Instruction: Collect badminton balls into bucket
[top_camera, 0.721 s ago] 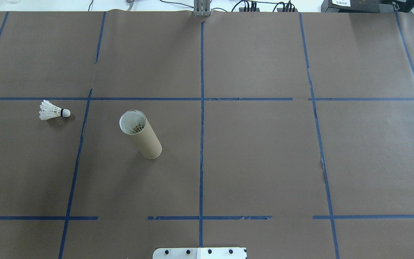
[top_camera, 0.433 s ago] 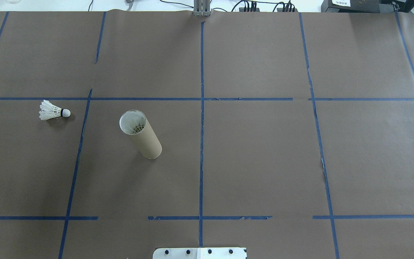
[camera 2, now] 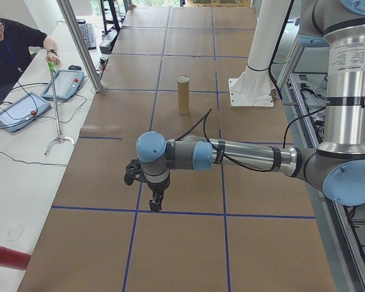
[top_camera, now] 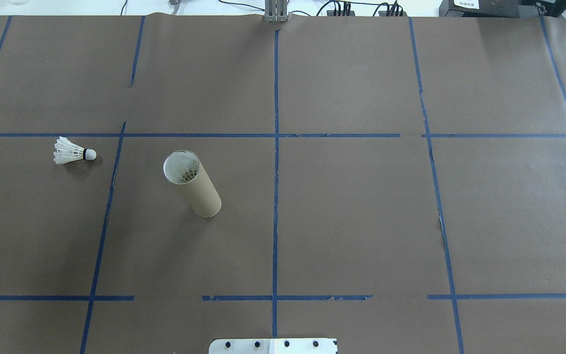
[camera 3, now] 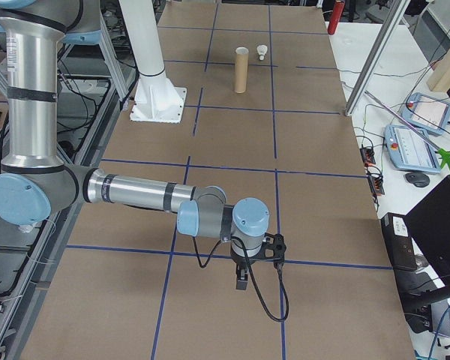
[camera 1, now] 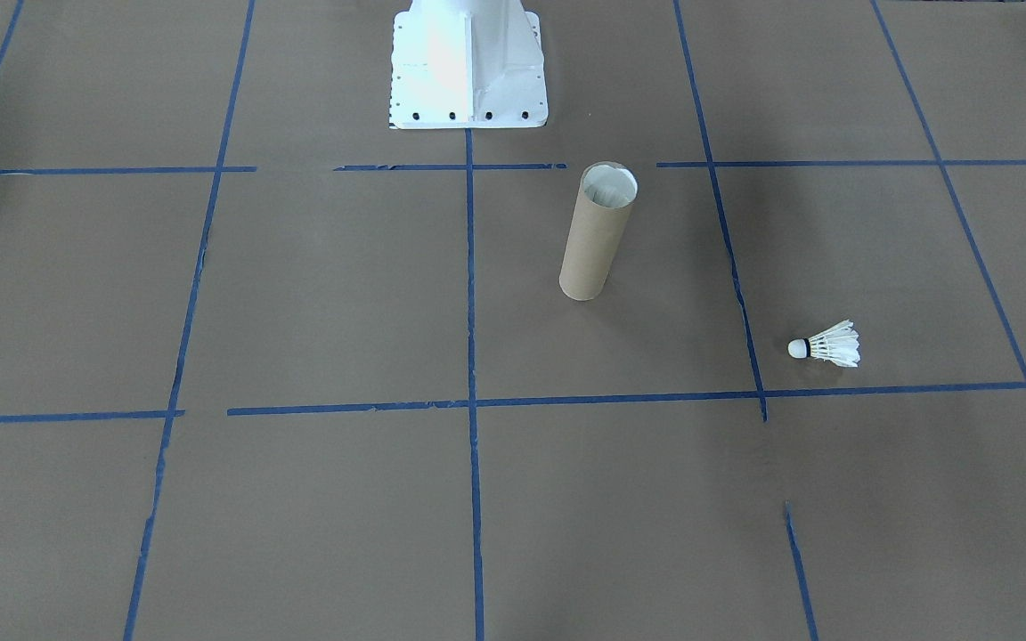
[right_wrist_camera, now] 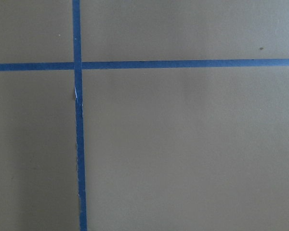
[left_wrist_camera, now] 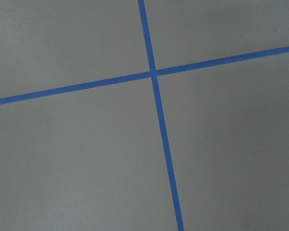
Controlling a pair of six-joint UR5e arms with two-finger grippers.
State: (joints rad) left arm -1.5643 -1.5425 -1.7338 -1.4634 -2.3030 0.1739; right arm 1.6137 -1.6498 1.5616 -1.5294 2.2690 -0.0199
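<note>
While one shuttlecock [top_camera: 72, 152] lies flat, tube [top_camera: 193, 184] seemingly holds another

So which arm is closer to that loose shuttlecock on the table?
Left, probably. The shuttlecock lies on the robot's left half of the table. The left pincer hangs over that end; the right pincer is at the opposite end, past the tube.

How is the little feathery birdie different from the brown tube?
The shuttlecock lies on its side; the tube stands upright. The shuttlecock is white and feathery; the tube is tan cardboard. The tube is much taller. Both rest on the brown table cover, apart from each other.
</note>
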